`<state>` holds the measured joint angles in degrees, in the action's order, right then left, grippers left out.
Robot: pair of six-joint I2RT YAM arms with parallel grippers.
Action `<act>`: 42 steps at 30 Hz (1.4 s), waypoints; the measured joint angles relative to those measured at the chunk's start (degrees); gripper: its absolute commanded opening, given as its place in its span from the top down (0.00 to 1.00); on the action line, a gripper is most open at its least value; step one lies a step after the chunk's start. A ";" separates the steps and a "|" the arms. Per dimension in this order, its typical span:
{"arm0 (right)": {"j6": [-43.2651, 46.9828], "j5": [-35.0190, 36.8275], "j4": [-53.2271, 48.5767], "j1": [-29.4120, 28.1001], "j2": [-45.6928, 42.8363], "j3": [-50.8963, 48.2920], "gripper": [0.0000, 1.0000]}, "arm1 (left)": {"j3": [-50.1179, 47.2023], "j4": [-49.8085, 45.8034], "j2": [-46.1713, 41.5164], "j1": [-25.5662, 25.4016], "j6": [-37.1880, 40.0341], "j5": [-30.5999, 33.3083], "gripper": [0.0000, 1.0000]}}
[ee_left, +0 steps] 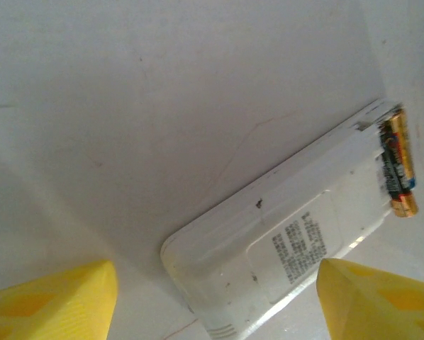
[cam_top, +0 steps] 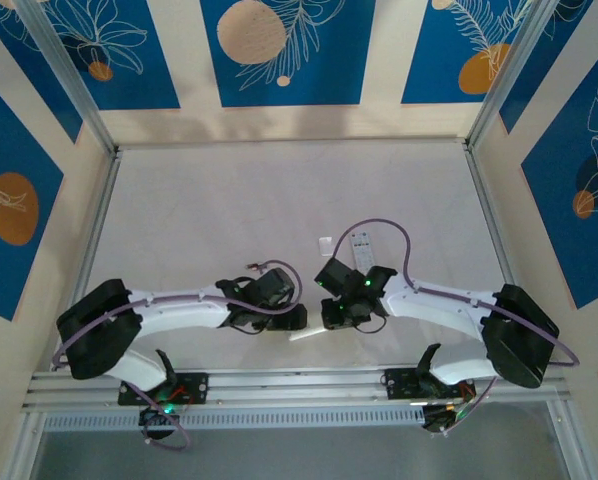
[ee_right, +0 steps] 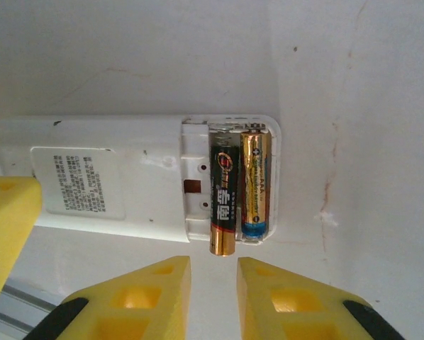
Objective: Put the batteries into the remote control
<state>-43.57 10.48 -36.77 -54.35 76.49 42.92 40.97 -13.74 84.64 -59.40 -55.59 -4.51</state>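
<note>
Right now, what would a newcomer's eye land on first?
The white remote lies back-up with its compartment open: a gold battery sits seated, while the black battery beside it pokes past the edge. The right end effector hovers near that protruding end, fingers narrowly apart.

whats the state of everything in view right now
remote control, back up, battery bay uncovered
dark battery, in the bay, end poking past the edge
gold battery, seated in the bay
left gripper, open, empty
right gripper, slightly open, empty
</note>
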 measured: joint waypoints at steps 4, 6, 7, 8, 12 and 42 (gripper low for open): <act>0.00 0.04 0.15 -0.20 2.49 0.02 0.78 | 0.02 -0.13 0.83 0.02 -0.35 0.07 0.35; 0.00 0.09 0.20 -0.20 3.63 0.02 0.78 | 0.02 -0.28 0.85 0.02 -0.48 0.20 0.35; 0.00 0.07 0.31 -0.22 4.02 0.02 0.78 | 0.02 -0.35 0.90 0.02 -0.52 0.28 0.36; 0.00 0.17 0.46 -0.31 4.39 0.02 0.78 | 0.02 -0.37 0.94 0.02 -0.66 0.39 0.36; 0.00 0.48 1.16 -0.35 5.20 0.04 0.80 | 0.02 -0.42 1.09 0.02 -1.05 0.63 0.38; 1.33 1.55 0.15 -0.02 6.71 2.05 0.81 | 0.66 -1.42 1.75 0.02 -1.07 1.16 0.39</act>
<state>-42.24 12.03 -36.62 -54.37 83.20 44.97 41.63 -15.16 86.39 -59.37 -56.66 -3.36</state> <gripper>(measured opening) 0.192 0.608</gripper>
